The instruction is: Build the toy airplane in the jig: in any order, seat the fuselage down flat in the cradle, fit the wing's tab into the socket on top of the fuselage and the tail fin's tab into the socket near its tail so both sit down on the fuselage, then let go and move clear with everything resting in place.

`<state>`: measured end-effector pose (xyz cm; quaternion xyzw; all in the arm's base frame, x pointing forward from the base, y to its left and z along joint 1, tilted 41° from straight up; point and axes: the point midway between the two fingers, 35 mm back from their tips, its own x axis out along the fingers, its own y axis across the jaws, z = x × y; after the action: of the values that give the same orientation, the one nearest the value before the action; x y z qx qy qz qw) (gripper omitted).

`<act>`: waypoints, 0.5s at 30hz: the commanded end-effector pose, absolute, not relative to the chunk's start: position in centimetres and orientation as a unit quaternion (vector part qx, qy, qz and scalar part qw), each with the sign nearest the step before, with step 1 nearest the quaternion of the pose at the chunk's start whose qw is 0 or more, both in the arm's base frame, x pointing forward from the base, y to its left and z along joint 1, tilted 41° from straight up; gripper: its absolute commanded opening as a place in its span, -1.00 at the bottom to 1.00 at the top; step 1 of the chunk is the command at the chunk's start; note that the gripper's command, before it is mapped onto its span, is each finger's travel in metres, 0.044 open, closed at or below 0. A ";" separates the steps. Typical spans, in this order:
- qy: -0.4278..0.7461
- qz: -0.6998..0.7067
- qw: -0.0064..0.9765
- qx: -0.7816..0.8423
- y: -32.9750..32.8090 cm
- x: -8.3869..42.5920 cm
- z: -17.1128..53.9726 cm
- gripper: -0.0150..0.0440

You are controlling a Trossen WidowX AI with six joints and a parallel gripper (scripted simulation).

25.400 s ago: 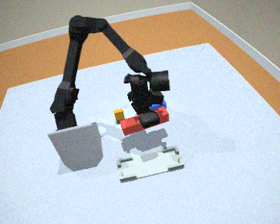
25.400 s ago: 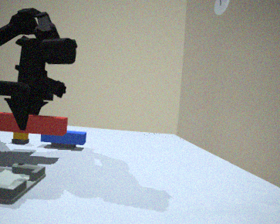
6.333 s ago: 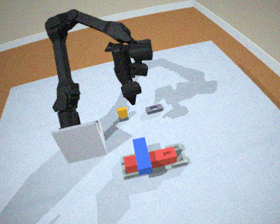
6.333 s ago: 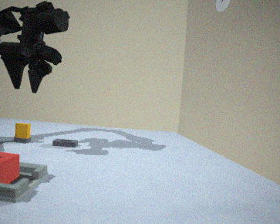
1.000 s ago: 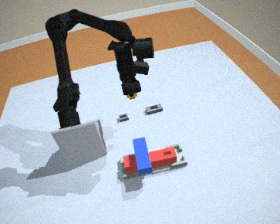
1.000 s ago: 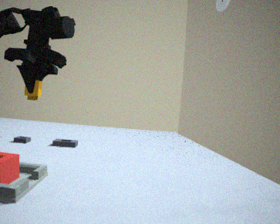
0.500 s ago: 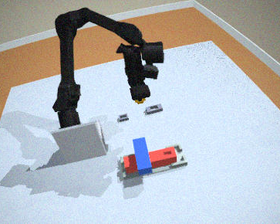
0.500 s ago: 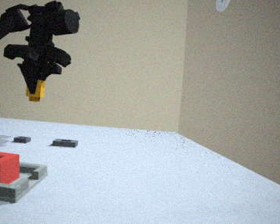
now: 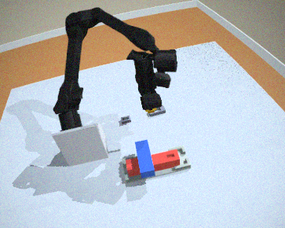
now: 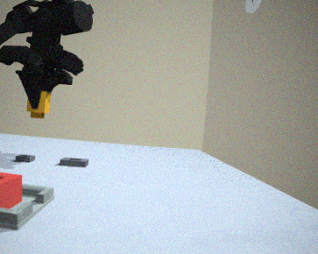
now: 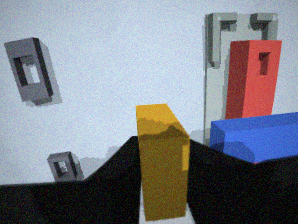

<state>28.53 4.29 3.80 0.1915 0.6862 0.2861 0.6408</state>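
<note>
The red fuselage [image 9: 166, 159] [image 10: 9, 191] [image 11: 253, 82] lies in the grey-green cradle [image 9: 183, 167] [image 10: 45, 194] [image 11: 213, 90]. The blue wing [image 9: 144, 157] [image 11: 255, 137] lies across the top of the fuselage; its tab is hidden. The small socket [image 9: 170, 156] near the tail end of the fuselage is empty. My gripper [image 10: 38, 104] [image 11: 153, 141] is shut on the yellow tail fin [image 10: 45, 104] [image 11: 164, 175] and holds it upright, high above the table. In the top view the fin [image 9: 151, 111] shows only a little below the fingers, behind the cradle.
Two dark grey holders with openings lie on the table: a larger one [image 9: 157, 112] [image 10: 74, 163] [image 11: 44, 70] and a smaller one [image 9: 125, 120] [image 10: 24, 158] [image 11: 54, 165]. The pale arm base block [image 9: 82, 145] stands left of the cradle.
</note>
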 end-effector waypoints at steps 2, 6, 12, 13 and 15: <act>0.685 0.287 0.642 0.188 3.6 29.3 2.8 -0.49; 0.685 0.287 0.642 0.188 3.0 29.8 1.9 -0.49; 0.685 0.287 0.642 0.189 2.0 30.5 0.5 -0.49; 0.685 0.287 0.642 0.189 1.9 30.7 0.3 -0.49; 0.685 0.287 0.642 0.190 1.5 30.9 -0.2 -0.49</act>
<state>30.53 1.99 0.44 0.1933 0.6858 0.2868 0.6403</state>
